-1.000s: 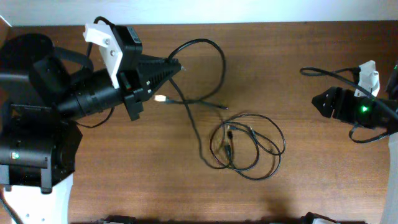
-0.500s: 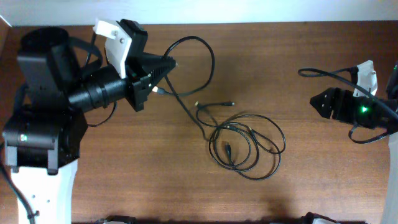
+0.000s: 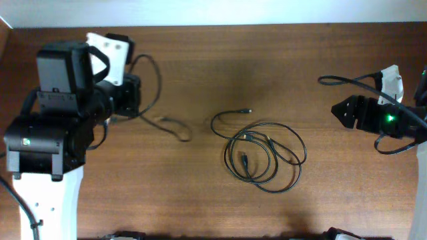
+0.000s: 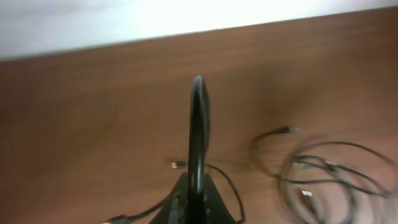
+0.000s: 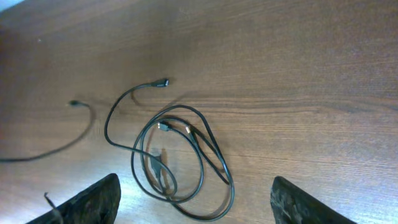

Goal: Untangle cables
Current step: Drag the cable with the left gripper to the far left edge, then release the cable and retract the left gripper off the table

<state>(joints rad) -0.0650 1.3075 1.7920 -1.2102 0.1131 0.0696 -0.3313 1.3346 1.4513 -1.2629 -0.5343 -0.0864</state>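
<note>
**Item:** separated cable [image 3: 175, 127]. A thin black cord pinched in the closed left hand [image 4: 196, 190]. It arches up from the hand and hangs in the air at the left, well apart from the rest.

**Item:** cable bundle [image 3: 263, 157]. Loose overlapping loops at bench centre, with one plug end straying to the upper left.

**Item:** right hand [image 3: 341, 112]. Jaws apart and empty, well to the right of the bundle.

**Containers:** none in view.

**Risks:**
- The thin cord may slip from the pinch.
- Because the loops overlap, tugging a single loop may drag the whole bundle or tighten its crossings.
</note>
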